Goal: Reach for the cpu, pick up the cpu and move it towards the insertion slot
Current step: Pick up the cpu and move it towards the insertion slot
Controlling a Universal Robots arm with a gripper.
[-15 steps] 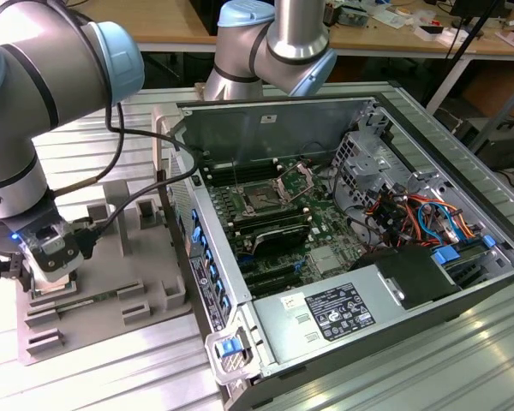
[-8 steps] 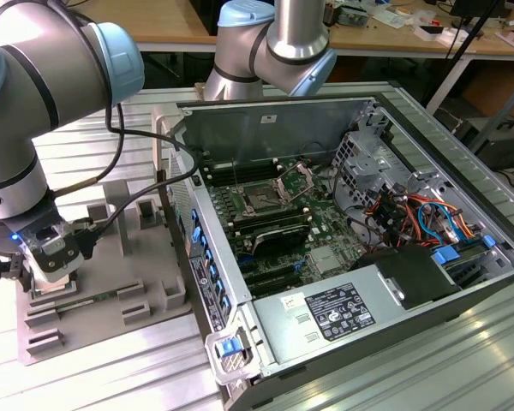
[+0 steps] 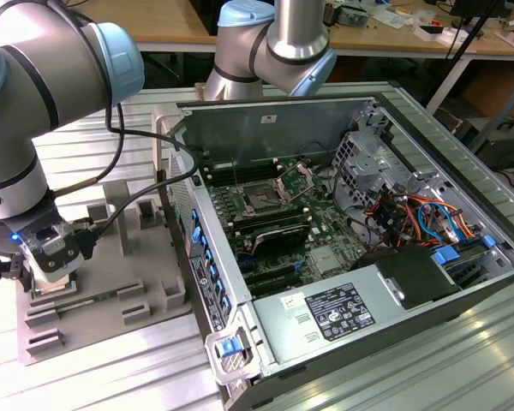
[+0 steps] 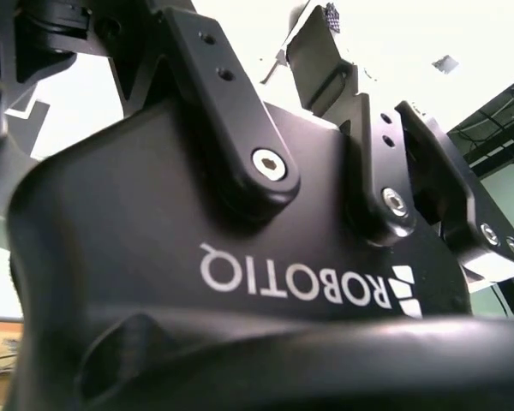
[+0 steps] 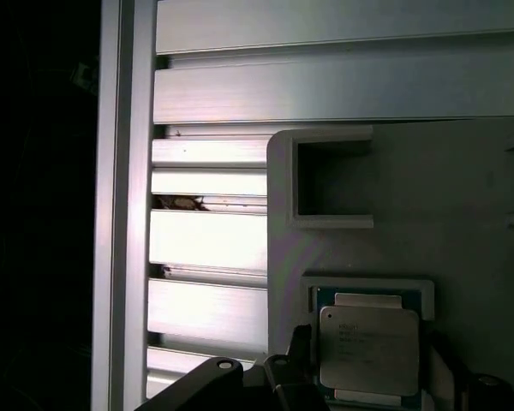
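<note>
End effector [image 3: 50, 276] was right down on the grey tray [image 3: 111, 287], and its fingers [image 5: 298, 377] stood apart, one dark tip on either side of the cpu [image 5: 370, 351] in the first wrist view. Nothing was clamped; whether a tip was brushing the chip's edge could not be told. And the cpu sat flat in a shallow square recess of the tray, pale silvery lid up, with a thin rim of green board showing round it and small dark print across the lid. Just beside that recess the tray had an open rectangular pocket [image 5: 334, 184]. Off the tray's edge ran the ribbed aluminium desk [image 5: 207, 240]. Well apart from the tray, inside the open computer case [image 3: 283, 120], lay the insertion slot [image 3: 262, 199], its shiny metal frame [image 3: 295, 178] swung up.
</note>
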